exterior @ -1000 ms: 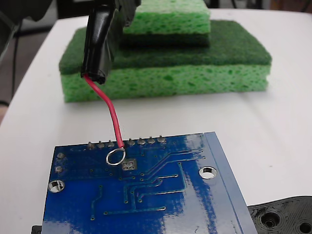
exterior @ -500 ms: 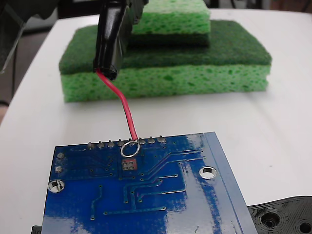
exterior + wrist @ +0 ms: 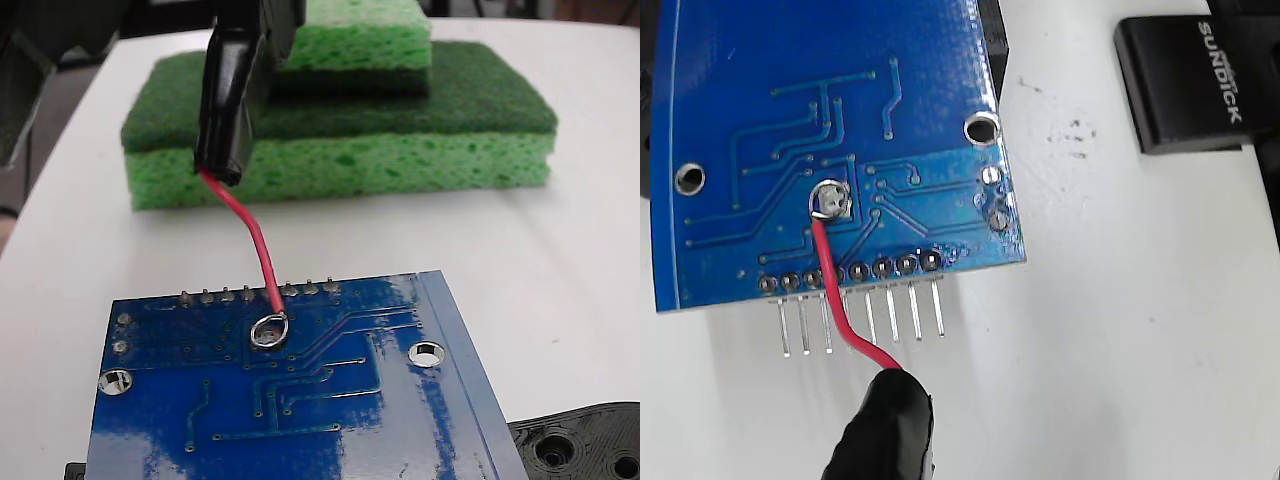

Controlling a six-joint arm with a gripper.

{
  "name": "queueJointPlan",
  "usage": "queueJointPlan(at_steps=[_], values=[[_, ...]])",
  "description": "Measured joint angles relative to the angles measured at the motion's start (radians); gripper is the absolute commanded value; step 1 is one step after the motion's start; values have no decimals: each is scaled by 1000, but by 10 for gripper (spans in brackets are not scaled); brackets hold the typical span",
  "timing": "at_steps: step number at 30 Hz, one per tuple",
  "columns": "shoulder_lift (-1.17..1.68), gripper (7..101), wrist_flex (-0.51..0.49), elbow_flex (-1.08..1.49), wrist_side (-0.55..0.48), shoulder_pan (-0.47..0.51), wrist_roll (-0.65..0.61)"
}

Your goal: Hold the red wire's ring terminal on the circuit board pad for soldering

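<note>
The little silver ring terminal [image 3: 830, 201] on the red wire [image 3: 836, 300] sits right over the pad [image 3: 834, 206] on the blue circuit board [image 3: 300, 400], so this looks like the holding step, and next it should just keep very steady. The pad is mostly hidden under the ring. The gripper is seen, its black fingers holding the wire, but I cannot tell how wide it is.
</note>
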Motion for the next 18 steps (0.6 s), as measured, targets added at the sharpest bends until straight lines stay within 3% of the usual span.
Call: queueJointPlan(at_steps=[18], values=[[-5, 1003, -5, 6, -2, 6, -3]])
